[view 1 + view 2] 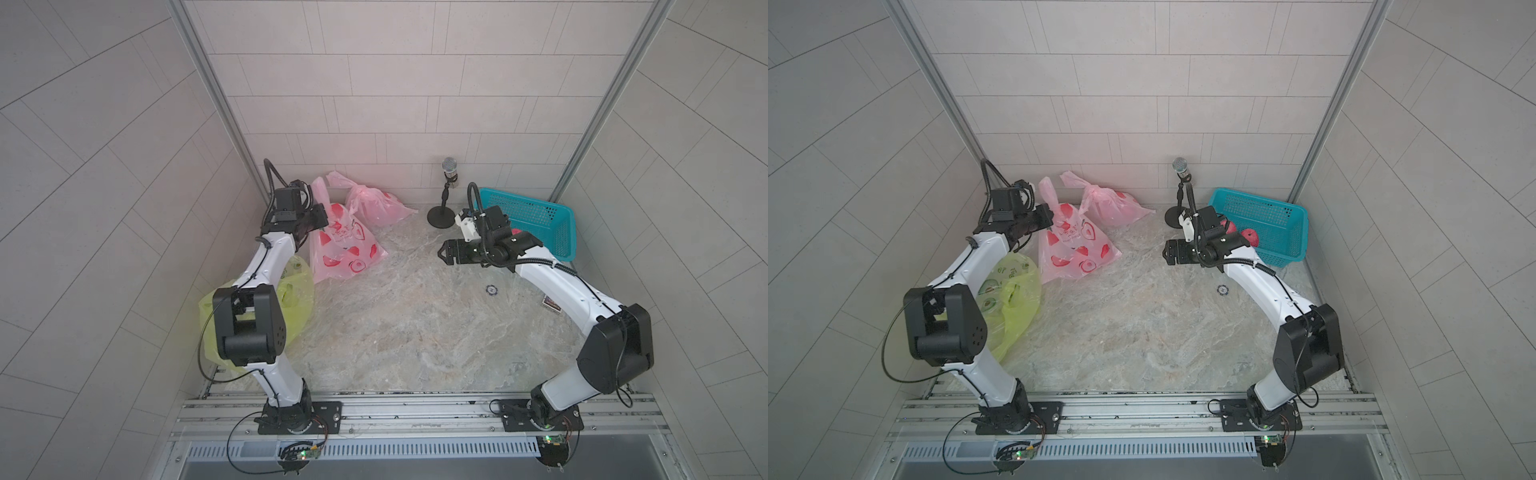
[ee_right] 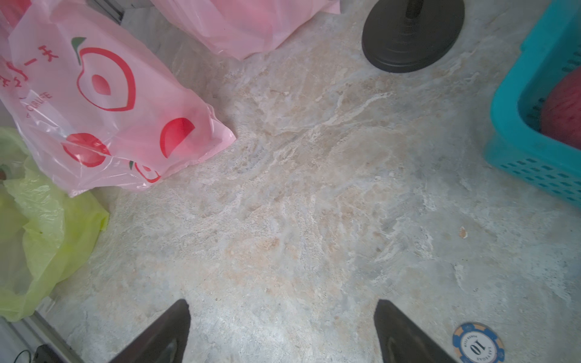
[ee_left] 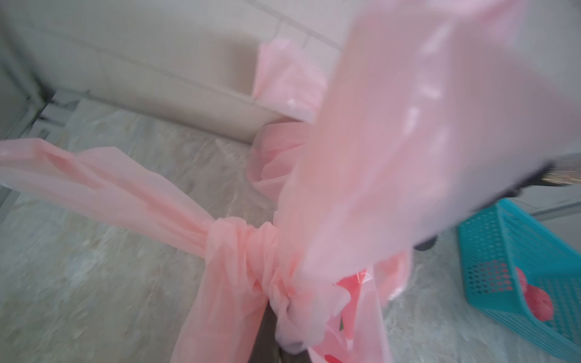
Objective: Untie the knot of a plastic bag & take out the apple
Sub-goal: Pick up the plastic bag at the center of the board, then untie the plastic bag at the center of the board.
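A pink plastic bag [image 1: 345, 249] printed with red apples stands at the back left of the table, its top pulled up. The left gripper [image 1: 325, 218] is shut on the bag's top, next to its knot [image 3: 248, 245]. In the left wrist view the pink film covers the jaws, and only a dark finger [image 3: 267, 327] shows under the knot. The apple inside this bag is hidden. My right gripper [image 1: 442, 251] hovers open over the bare table at mid right, its fingertips [image 2: 184, 317] wide apart with nothing between them.
A second pink bag [image 1: 376, 205] lies by the back wall. A yellow-green bag [image 1: 293, 297] sits under the left arm. At the back right, a teal basket [image 1: 536, 220] holds red apples [image 1: 1250, 237]. Nearby are a microphone stand [image 1: 441, 216], a poker chip [image 1: 491, 289] and a small card [image 1: 551, 304].
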Robot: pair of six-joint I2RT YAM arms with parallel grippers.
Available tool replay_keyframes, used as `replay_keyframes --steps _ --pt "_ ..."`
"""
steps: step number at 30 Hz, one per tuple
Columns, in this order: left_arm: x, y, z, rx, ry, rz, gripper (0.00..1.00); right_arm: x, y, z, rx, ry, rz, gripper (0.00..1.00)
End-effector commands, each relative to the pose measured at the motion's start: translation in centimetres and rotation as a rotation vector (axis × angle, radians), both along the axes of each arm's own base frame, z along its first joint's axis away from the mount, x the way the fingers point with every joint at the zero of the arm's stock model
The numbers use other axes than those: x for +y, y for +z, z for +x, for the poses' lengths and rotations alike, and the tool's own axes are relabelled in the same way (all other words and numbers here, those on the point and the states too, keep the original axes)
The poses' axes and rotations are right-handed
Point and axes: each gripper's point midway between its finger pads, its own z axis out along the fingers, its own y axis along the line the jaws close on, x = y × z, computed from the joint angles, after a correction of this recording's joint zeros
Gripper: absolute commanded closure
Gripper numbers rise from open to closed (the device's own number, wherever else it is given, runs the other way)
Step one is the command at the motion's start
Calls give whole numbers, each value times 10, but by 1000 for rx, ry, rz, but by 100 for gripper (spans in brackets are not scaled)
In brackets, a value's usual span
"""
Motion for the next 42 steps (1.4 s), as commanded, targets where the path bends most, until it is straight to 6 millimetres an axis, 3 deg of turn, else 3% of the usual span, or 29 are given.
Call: replay_keyframes --steps 1,6,10,15,21,24,29,36,42 --pt "-46 31 -19 -132 -182 -30 100 12 25 -18 -37 83 43 8" --pt "-105 39 -57 -198 -332 -41 100 28 51 -33 -93 158 96 8" --pt "-146 40 -85 -215 -409 -58 100 42 68 -34 -154 191 140 9" --pt "-189 38 -113 -216 -498 -56 100 57 69 -25 -175 199 160 13" --pt "-221 27 -133 -190 -563 -63 100 69 69 -12 -192 207 169 21" --pt "-229 22 -138 -181 -579 -66 100 75 64 -10 -177 219 165 29" --pt "-237 16 -144 -173 -604 -76 100 81 34 -15 -122 220 125 43" --pt "-233 -2 -147 -144 -577 -71 100 65 8 -20 -76 172 63 99" --pt "-201 -30 -147 -95 -442 -20 100 24 -1 -24 -66 49 32 100"
